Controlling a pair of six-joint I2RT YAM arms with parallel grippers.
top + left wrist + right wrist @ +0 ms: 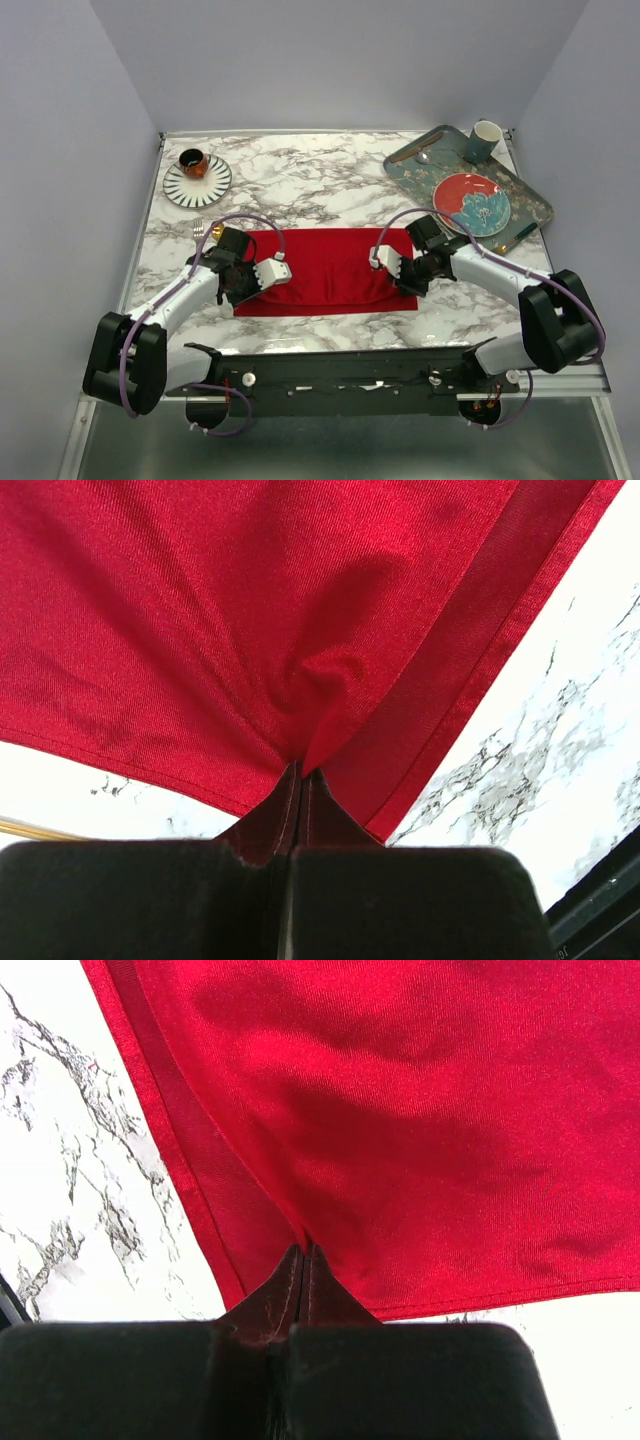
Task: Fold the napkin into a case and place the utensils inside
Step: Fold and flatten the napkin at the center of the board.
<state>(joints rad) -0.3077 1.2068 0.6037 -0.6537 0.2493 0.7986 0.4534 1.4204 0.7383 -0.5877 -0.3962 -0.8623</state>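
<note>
The red napkin [325, 270] lies as a broad flat rectangle on the marble table; no case is in view. My left gripper [262, 275] is shut on the cloth's left end, which puckers at the fingertips in the left wrist view, napkin [250, 610], gripper [301, 770]. My right gripper [390, 262] is shut on the right end, seen in the right wrist view as napkin [420, 1110] and gripper [303, 1250]. A silver fork [197, 229] lies just left of the napkin. A thin gold strip, likely the spoon [30, 830], shows beside the cloth.
A striped plate [213, 185] with a dark cup [193, 163] stands at the back left. At the back right a teal tray [530, 200] holds a round red patterned plate [470, 203], a cup [484, 140] and a brown-handled utensil [415, 152].
</note>
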